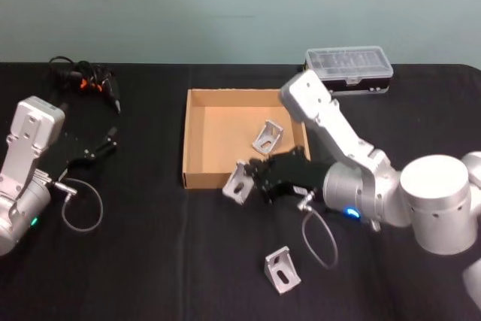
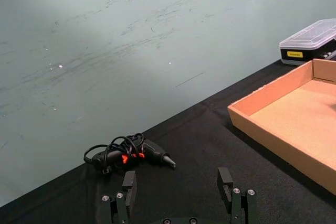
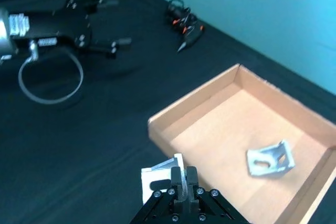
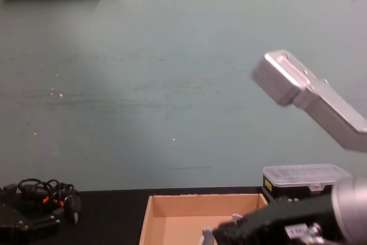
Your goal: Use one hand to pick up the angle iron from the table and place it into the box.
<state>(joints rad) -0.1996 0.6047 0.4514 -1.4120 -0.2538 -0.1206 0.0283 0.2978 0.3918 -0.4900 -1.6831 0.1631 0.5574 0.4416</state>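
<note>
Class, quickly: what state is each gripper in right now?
Left gripper: open, holding nothing.
Right gripper: closed on an angle iron.

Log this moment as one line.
right claw shut on held iron at box near wall | second iron in box | third iron on table | left claw open, parked left

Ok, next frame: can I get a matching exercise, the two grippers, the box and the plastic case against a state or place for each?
Things:
1. right gripper
2. left gripper
3. box
4. plastic case

States or places:
A. behind the box's far right corner
B. open, parked at the far left
C. shut on an angle iron near the box's front wall
D. a second angle iron lies inside

Pairs: 1-C, 2-B, 3-D, 4-A
</note>
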